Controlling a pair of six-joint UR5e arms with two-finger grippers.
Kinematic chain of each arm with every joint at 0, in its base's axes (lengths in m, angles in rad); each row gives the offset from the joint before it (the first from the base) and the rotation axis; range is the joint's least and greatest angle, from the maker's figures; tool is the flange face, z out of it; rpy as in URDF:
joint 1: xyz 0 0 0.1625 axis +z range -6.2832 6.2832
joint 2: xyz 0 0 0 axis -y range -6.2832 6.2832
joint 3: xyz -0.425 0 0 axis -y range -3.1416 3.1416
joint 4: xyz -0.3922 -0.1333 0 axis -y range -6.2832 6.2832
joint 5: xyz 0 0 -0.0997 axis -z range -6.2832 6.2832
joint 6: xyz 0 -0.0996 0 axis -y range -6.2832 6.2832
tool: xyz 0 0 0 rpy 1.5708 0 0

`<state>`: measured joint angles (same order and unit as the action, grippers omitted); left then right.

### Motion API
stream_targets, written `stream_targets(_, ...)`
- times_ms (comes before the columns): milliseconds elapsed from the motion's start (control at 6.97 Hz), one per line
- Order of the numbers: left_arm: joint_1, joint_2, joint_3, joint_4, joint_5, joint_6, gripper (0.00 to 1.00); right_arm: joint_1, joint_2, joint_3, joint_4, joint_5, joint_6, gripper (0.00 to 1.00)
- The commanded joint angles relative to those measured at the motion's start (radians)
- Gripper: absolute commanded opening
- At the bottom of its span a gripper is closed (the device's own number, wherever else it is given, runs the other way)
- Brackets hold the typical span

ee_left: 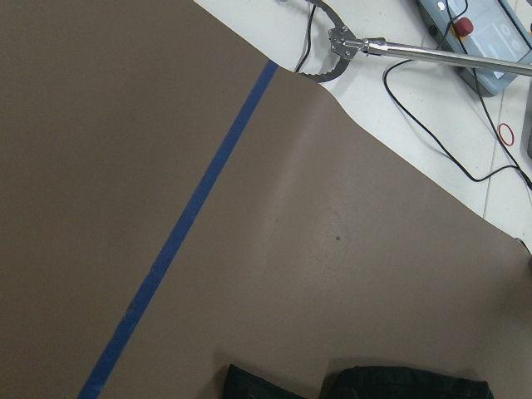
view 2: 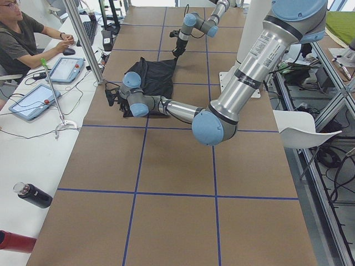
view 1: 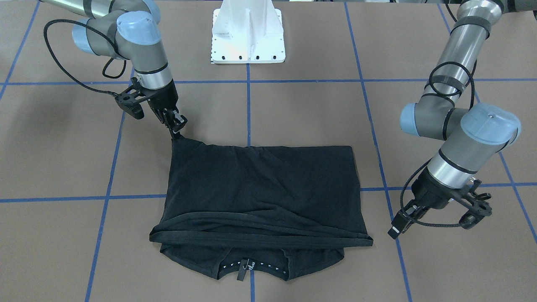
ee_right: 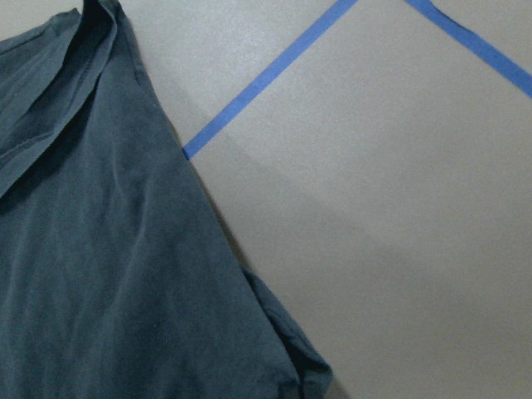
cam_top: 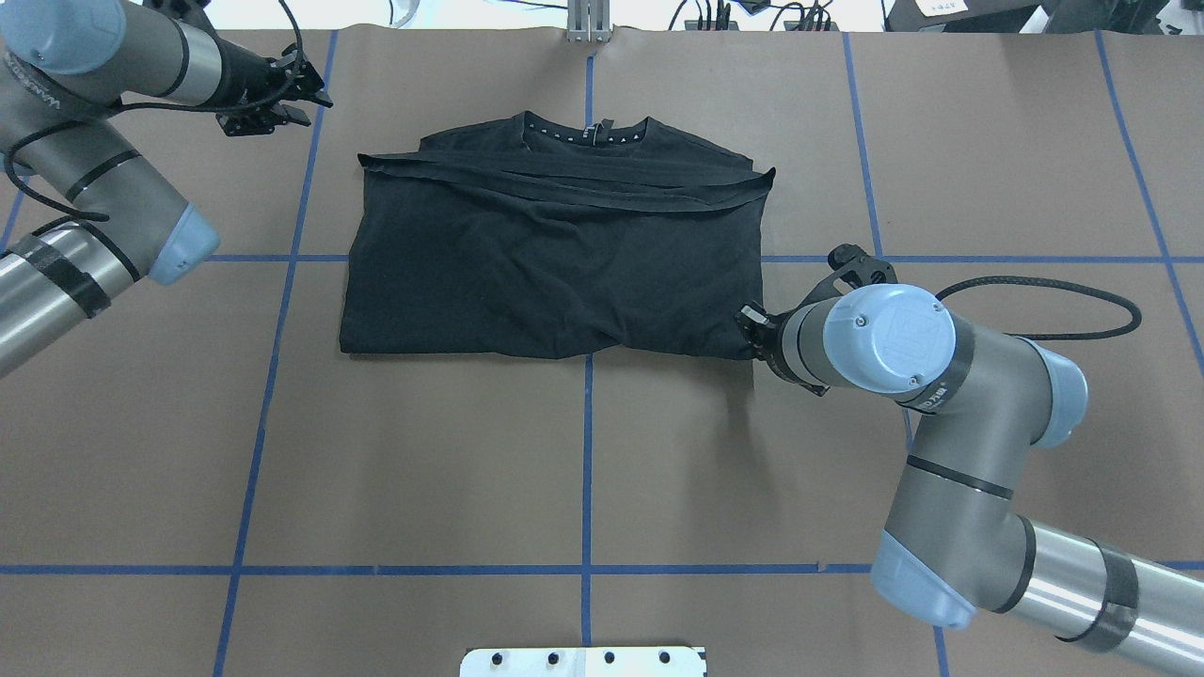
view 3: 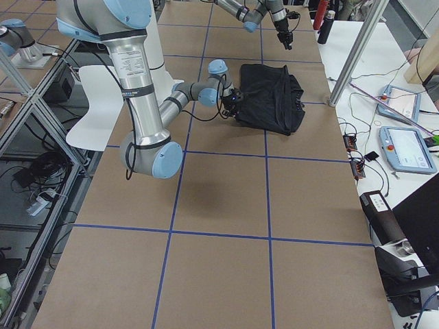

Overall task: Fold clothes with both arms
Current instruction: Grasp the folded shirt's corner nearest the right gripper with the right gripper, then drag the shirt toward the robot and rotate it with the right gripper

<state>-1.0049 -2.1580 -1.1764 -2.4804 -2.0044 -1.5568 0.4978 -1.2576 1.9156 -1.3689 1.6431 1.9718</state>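
In the overhead view the left arm (cam_top: 113, 197) comes in at 9 o'clock and reaches toward the far edge. Its left pincer (cam_top: 299, 99) hangs over bare counter (cam_top: 423, 451) at about 10 o'clock from the black T-shirt (cam_top: 555, 273), clear of the cloth and holding nothing. The left wrist view catches two dark tips at its lower edge with a gap between them, so the jaws stand apart.

The T-shirt lies in the middle of the counter, across a blue tape line (cam_top: 588, 451), folded into a wide rectangle. Its lower half is doubled up over the chest. The hem band (cam_top: 564, 183) runs side to side just short of the collar (cam_top: 585, 132), which points to 12 o'clock and shows a row of small white marks.

At the shirt's 4 o'clock corner the right pincer (view 1: 176, 128) is clamped on the cloth. The front-facing view shows that corner drawn into a small point between the closed fingers, while the rest lies flat. The right arm (cam_top: 950, 442) enters from 4 o'clock, and its wrist covers the pincer from above. The right wrist view shows cloth across its left half. A white pedestal (cam_top: 583, 661) sits at the 6 o'clock edge.
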Motion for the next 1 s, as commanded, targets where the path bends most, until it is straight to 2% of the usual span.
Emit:
stream_targets(0,-0.001,0.001,-0.003,0.000,-0.001,-0.003,0.46,0.001,-0.160,0.186,-0.007,0.140,-0.068,0.00)
stream_targets(144,-0.001,0.001,-0.014,0.000,-0.002,-0.005,0.46,-0.005,-0.210,0.259,-0.006,0.206,-0.089,0.00)
stream_targets(287,-0.001,0.003,-0.026,0.002,-0.002,-0.006,0.46,-0.065,-0.215,0.270,-0.009,0.266,-0.082,0.00)
stream_targets(574,0.000,0.009,-0.054,0.003,-0.005,-0.009,0.46,-0.201,-0.255,0.301,-0.012,0.285,-0.079,0.00)
stream_targets(718,0.002,0.024,-0.074,0.003,-0.034,-0.014,0.46,-0.267,-0.320,0.351,-0.012,0.287,-0.079,0.00)
stream_targets(861,0.000,0.030,-0.095,0.003,-0.054,-0.019,0.46,-0.330,-0.341,0.370,-0.012,0.285,-0.068,0.00)
